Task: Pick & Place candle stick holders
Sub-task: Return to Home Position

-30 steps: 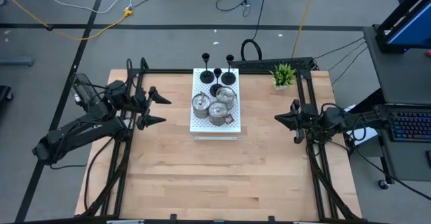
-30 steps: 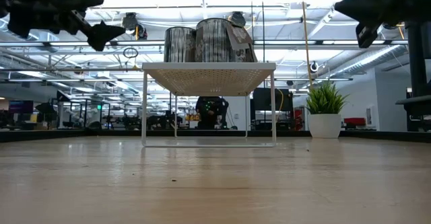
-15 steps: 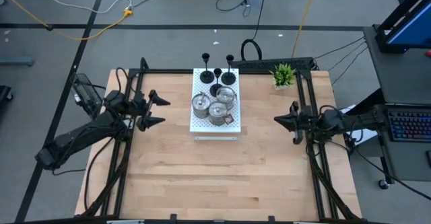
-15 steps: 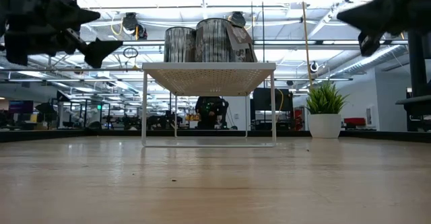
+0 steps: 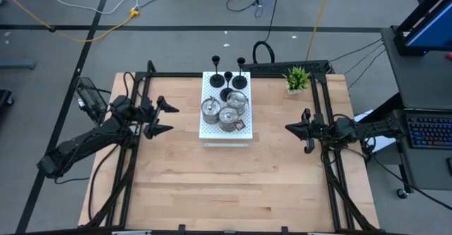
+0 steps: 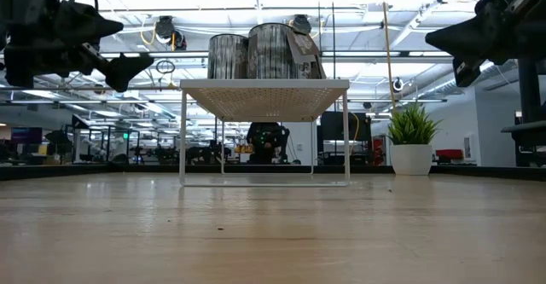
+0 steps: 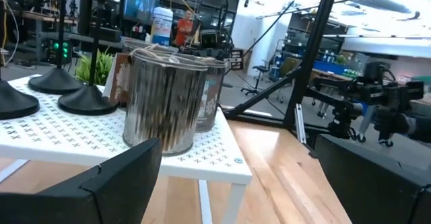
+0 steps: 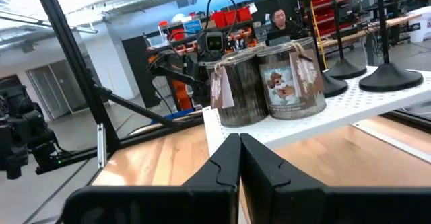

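The three black candle stick holders (image 5: 224,111) and three silver tins stand on the white perforated shelf (image 5: 209,130) by the far edge of the desk (image 5: 226,185). The left hand (image 5: 173,118) hovers over the left edge with fingers apart, the right hand (image 5: 288,127) over the right edge with fingers together.

The pale wooden table (image 5: 233,185) bears a white perforated shelf (image 5: 226,138) and a green potted plant (image 5: 297,78). Three black candle stick holders (image 5: 229,116) and three silver tins stand on the shelf.
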You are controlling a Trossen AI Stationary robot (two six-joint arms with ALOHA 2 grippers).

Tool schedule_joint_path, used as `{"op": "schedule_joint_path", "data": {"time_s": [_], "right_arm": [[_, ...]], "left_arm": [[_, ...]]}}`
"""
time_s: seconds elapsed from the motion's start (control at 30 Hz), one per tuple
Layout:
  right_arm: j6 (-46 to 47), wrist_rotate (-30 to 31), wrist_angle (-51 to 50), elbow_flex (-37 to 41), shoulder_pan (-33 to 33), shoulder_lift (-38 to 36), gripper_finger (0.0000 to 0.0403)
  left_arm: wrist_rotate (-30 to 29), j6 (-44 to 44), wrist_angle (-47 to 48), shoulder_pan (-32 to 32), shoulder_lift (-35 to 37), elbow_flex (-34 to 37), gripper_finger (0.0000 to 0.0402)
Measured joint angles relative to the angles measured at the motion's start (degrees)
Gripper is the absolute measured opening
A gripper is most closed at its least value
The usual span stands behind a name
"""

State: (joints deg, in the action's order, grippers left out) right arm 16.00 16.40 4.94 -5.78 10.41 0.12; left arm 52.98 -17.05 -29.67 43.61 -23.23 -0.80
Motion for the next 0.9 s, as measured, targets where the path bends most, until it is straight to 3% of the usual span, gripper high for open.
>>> {"op": "schedule_joint_path", "data": {"time_s": [0.13,0.33,0.57,0.7,0.9], "right_arm": [[-0.11,0.07,0.08,0.00,0.02,0.00,0.0000],[-0.10,0.54,0.40,0.00,0.02,0.00,0.0000],[0.95,1.66,0.40,0.00,0.02,0.00,0.0000],[1.30,1.60,0.40,0.00,0.02,0.00,0.0000],[1.30,1.55,0.40,0.00,0.02,0.00,0.0000]], "left_arm": [[-2.02,-2.26,-2.36,-3.37,-0.01,0.00,0.0399],[-6.82,-7.24,-7.50,-13.20,-0.01,-0.04,0.0399],[-10.28,-6.50,-4.12,-19.90,0.21,-0.56,0.0399],[-7.42,-4.46,4.69,-19.11,1.40,-4.14,0.0399],[-8.41,6.17,29.41,-17.20,7.49,-11.15,0.0399]]}}
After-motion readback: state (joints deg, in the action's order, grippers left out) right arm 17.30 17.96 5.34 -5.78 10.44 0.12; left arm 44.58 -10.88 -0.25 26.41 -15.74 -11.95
